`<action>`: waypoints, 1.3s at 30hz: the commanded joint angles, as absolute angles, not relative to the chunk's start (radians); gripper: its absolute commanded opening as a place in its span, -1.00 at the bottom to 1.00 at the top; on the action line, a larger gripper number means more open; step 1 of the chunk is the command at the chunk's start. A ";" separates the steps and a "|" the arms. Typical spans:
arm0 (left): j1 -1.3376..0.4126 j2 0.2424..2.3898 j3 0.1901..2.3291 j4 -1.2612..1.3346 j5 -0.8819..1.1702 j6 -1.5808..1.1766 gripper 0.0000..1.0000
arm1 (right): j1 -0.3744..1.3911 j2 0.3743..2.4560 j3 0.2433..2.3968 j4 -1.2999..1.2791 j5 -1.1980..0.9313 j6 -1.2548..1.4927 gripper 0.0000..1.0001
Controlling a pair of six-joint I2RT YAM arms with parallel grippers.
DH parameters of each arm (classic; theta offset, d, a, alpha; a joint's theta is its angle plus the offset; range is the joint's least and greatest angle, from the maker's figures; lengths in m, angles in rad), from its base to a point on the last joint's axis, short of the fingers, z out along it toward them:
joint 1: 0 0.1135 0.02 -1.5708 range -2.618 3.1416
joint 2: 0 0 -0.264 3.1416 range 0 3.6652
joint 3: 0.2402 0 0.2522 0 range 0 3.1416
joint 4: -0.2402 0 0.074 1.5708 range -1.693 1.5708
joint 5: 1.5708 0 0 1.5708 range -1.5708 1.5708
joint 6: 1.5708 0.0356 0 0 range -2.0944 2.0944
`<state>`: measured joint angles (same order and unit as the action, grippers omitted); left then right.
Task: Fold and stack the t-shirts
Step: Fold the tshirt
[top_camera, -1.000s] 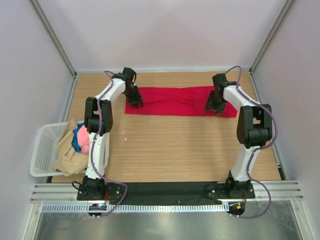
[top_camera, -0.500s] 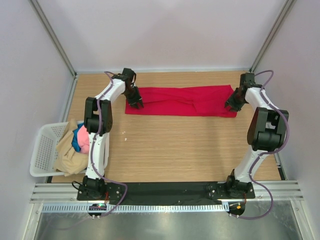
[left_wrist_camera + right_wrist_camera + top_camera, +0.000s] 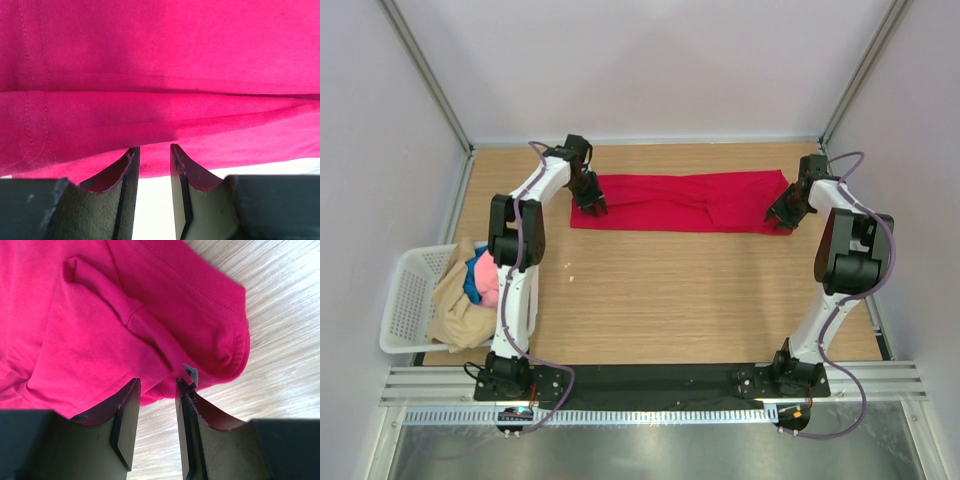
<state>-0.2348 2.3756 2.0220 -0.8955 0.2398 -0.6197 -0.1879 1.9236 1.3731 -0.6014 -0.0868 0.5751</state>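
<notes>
Premises: a robotics laboratory test cell, not a home or a shop.

Evidence:
- Plain pale panel walls (image 3: 650,60) close off the far, left and right edges of the wood-laminate tabletop (image 3: 670,290), with aluminium frame posts (image 3: 428,75) rising at both far corners.
- The left arm (image 3: 520,240) and right arm (image 3: 840,260) are bolted to a black base plate (image 3: 650,378) at the near edge, with exposed cabling.
- Aluminium rails (image 3: 420,385), a slotted cable duct (image 3: 650,416) and a brushed metal sheet (image 3: 650,450) lie in front.
- Household items are a red t-shirt (image 3: 680,200) along the far edge and a white mesh basket (image 3: 410,300) at the left edge.
</notes>
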 commanded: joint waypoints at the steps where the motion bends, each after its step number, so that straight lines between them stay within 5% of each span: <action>1: -0.233 2.345 2.071 -0.902 0.262 -0.615 -0.37 | -0.198 1.928 1.373 -0.558 -0.094 0.580 -0.19; 17: -0.232 2.358 2.072 -0.907 0.261 -0.617 -0.38 | -0.209 1.967 1.404 -0.525 -0.120 0.601 -0.33; 22: -0.233 2.361 2.065 -0.908 0.262 -0.612 -0.38 | -0.209 1.974 1.420 -0.525 -0.127 0.606 -0.68; 24: -0.233 2.359 2.060 -0.910 0.258 -0.611 -0.38 | -0.209 1.977 1.427 -0.522 -0.132 0.606 -0.98; 39: -0.233 2.358 2.046 -0.881 0.259 -0.617 -0.43 | -0.221 2.017 1.417 -0.131 -0.248 1.095 -0.98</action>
<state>-0.2352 2.3756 2.0384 -0.8978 0.2462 -0.6201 -0.2150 1.9854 1.3891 -0.3073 -0.2146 0.9112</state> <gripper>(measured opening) 0.286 0.028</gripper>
